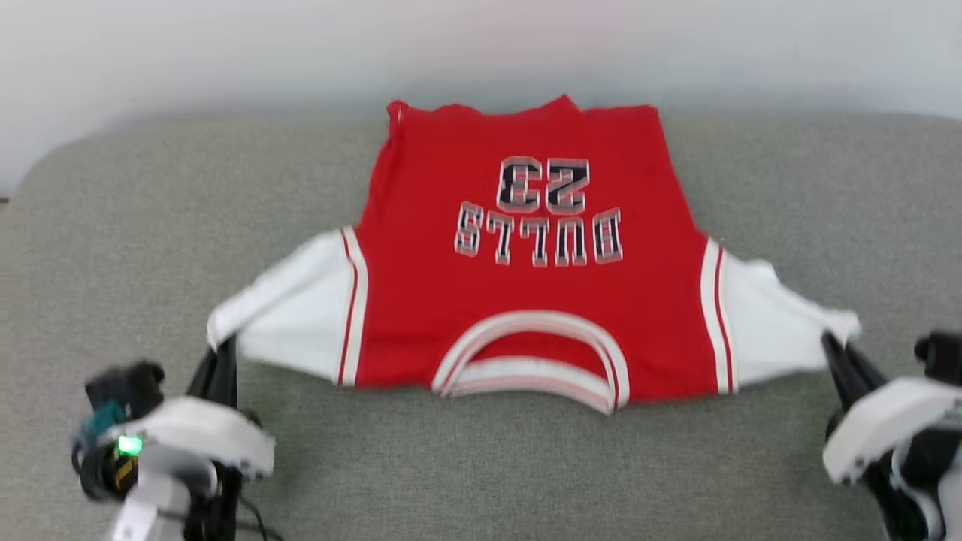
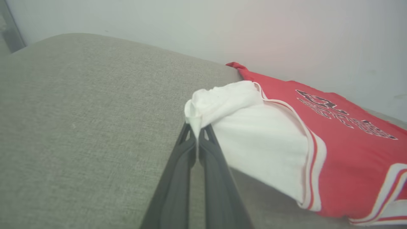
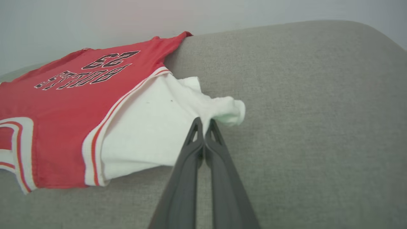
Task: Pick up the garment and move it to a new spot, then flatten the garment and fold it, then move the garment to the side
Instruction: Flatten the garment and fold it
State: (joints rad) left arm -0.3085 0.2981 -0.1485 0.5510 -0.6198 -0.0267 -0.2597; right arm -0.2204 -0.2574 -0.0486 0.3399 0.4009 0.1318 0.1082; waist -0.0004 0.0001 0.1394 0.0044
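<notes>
**Garment (image 1: 526,300) spread over the grey cushion (image 1: 481,466), held at both sleeve tips.**

The garment was raised at its collar end, print side up, with its hem at the cushion's far edge by the wall (image 1: 225,52) and its collar (image 1: 530,361) toward the robot. The left gripper (image 1: 223,349) had its jaws pressed together, pinching the left sleeve (image 1: 293,315). The right gripper (image 1: 833,346) likewise pinched the right sleeve (image 1: 759,323). Both sleeves were drawn outward.

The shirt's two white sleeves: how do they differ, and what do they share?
The left sleeve is pinched at its very corner by the left gripper; the right sleeve is pinched slightly inward by the right gripper, so a crumpled wad sticks out past it. The left sleeve's upper edge looks smooth; the right sleeve's looks bumpy. Both are stretched outward by shut grippers.
</notes>
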